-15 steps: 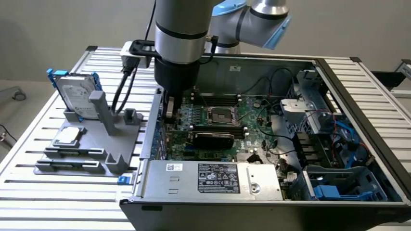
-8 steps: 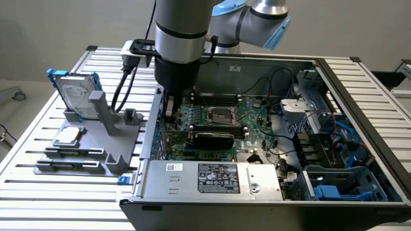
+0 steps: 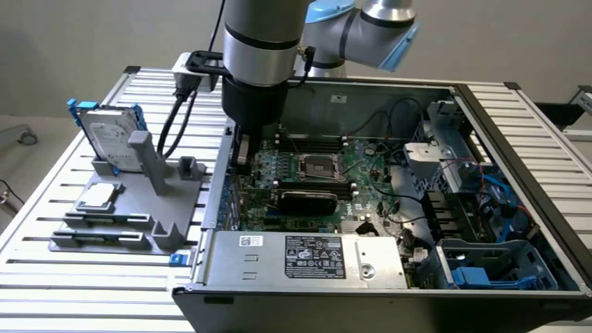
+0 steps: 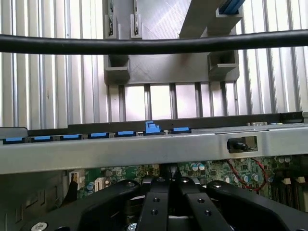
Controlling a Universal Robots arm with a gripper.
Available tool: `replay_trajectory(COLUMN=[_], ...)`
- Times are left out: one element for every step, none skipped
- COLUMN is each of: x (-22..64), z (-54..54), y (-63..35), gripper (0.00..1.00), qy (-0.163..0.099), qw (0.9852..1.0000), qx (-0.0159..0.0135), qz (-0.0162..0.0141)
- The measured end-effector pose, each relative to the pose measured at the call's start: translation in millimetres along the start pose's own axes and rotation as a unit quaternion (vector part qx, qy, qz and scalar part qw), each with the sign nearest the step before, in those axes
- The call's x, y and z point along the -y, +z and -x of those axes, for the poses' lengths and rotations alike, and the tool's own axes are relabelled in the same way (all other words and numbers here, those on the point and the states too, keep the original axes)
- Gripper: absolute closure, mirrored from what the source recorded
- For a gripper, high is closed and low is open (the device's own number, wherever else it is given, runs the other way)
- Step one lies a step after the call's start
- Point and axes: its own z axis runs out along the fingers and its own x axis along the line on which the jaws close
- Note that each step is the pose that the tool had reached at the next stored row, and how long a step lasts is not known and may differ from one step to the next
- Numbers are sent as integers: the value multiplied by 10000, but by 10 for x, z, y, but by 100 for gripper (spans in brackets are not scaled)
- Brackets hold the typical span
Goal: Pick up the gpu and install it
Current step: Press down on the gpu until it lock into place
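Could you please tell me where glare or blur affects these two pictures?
Exterior view: even lighting, mild sheen on the arm's silver tube. Wrist view: the slatted table is washed out by glare, and the black cable crossing close to the lens looks soft.

A black label [image 3: 317, 255] with white print and small marks sits on the silver power supply [image 3: 306, 260], at six o'clock in the exterior view; its wording cannot be read.
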Motion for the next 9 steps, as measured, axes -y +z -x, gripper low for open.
replay_trajectory(x=[0, 1, 5, 10, 13, 16, 18, 21, 23], z=[0, 1, 1, 1, 2, 3, 3, 4, 4], y=[-9, -17, -23, -32, -40, -48, -55, -61, -65], gripper=[89, 89, 89, 89, 89, 89, 89, 89, 89], qy=[4, 11, 16, 19, 22, 26, 30, 34, 38], qw=[10000, 10000, 10000, 10000, 10000, 10000, 9999, 9999, 9999], qx=[-10, -21, -34, -50, -68, -88, -111, -136, -162], qz=[7, 10, 8, 9, 9, 9, 9, 8, 8])
